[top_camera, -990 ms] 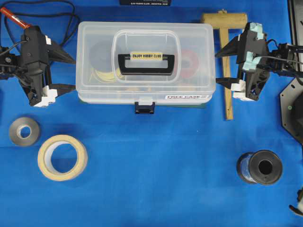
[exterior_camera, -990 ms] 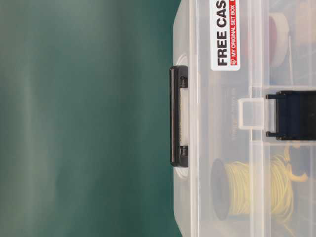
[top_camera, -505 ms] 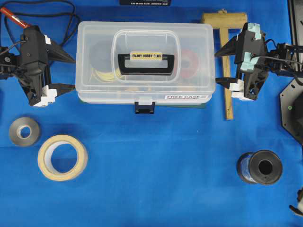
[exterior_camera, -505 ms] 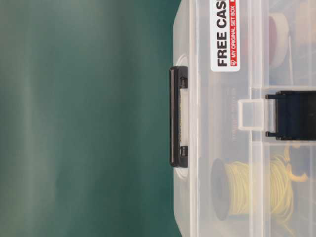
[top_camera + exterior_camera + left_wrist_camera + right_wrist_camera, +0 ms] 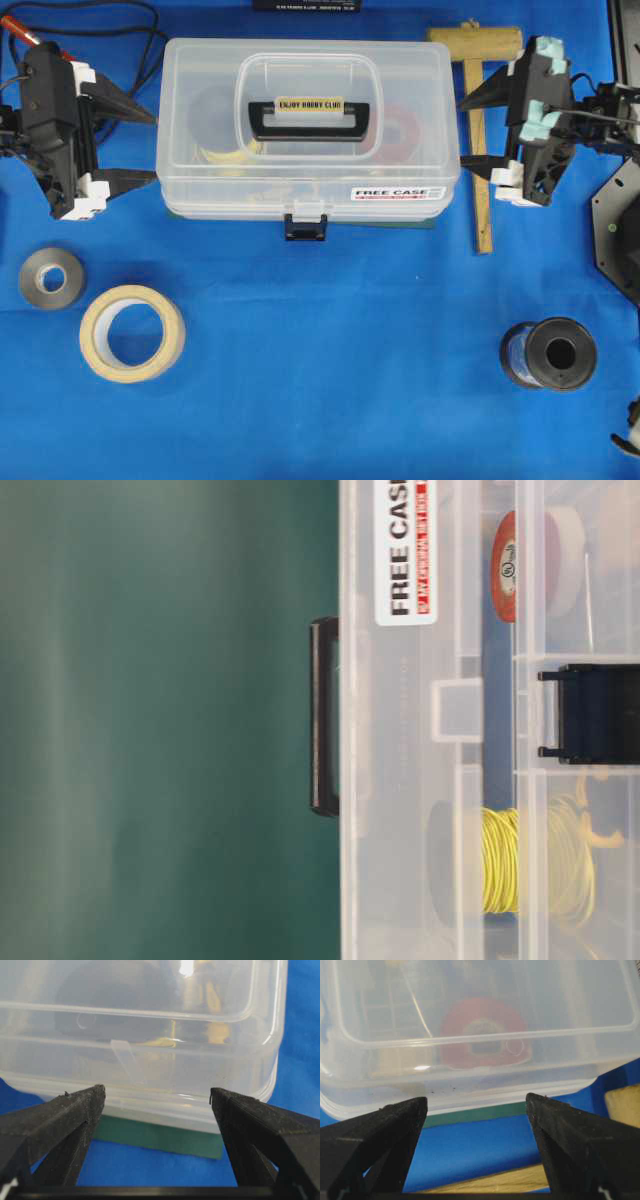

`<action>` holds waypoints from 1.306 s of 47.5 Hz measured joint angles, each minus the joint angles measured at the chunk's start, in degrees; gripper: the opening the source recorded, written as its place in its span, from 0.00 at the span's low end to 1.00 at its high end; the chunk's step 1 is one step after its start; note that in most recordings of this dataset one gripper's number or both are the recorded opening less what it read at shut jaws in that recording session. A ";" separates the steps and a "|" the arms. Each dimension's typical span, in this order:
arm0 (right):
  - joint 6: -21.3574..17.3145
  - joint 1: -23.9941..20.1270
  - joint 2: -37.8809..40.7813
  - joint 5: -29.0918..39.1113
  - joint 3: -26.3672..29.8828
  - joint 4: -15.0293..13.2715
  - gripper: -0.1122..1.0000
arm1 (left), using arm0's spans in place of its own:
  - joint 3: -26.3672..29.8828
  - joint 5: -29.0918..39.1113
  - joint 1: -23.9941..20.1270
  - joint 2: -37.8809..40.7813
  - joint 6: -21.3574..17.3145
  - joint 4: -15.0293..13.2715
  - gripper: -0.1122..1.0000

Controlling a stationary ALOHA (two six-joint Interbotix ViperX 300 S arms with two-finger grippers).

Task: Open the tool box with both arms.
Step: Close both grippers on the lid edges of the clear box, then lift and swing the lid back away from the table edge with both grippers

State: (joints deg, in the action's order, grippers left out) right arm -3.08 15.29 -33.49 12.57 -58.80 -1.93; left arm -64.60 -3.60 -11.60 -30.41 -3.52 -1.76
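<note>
The clear tool box (image 5: pixel 308 130) stands at the back middle on a green mat (image 5: pixel 160 1132). Its lid is lifted at the front: in the table-level view the lid's clear tab (image 5: pixel 457 708) stands apart from the black latch (image 5: pixel 595 712), with a gap along the seam. The black handle (image 5: pixel 310 115) lies flat on the lid. My left gripper (image 5: pixel 152 147) is open, with both fingertips at the box's left end near the lid seam (image 5: pixel 157 1092). At the right end my right gripper (image 5: pixel 461 138), the one with the teal part, is also open and at the same height (image 5: pixel 476 1101).
A wooden mallet (image 5: pixel 478 120) lies under the right gripper. A masking tape roll (image 5: pixel 132 332) and a grey tape roll (image 5: pixel 51 277) lie front left, and a black spool (image 5: pixel 550 353) lies front right. Cables and a red-tipped tool (image 5: pixel 25 30) are back left. Inside the box are yellow wire (image 5: pixel 500 860) and red tape (image 5: pixel 505 565).
Both grippers have moved up a little. The lid has risen at its front, and its tab has come away from the black latch.
</note>
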 measured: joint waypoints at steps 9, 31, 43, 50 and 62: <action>0.00 0.00 -2.55 0.44 0.18 0.00 0.83 | 0.00 0.00 -0.62 -2.11 -0.53 0.00 0.92; 0.00 0.09 -3.87 0.44 0.44 0.00 0.83 | 0.09 0.62 -1.85 -3.96 -1.14 0.00 0.92; 0.00 2.64 -4.22 0.00 0.79 0.00 0.83 | 1.49 0.62 -7.03 -3.34 -1.41 0.00 0.92; 0.00 4.57 -4.48 -1.41 0.79 -0.09 0.83 | 2.02 0.00 -9.14 -3.34 -2.37 0.00 0.92; 0.00 7.73 -4.48 -3.69 0.88 0.00 0.83 | 2.90 -1.05 -11.07 -2.99 -3.96 0.00 0.92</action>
State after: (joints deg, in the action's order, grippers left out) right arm -3.08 23.03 -37.97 8.88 -57.92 -1.93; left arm -61.70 -4.66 -22.68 -33.40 -7.47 -1.76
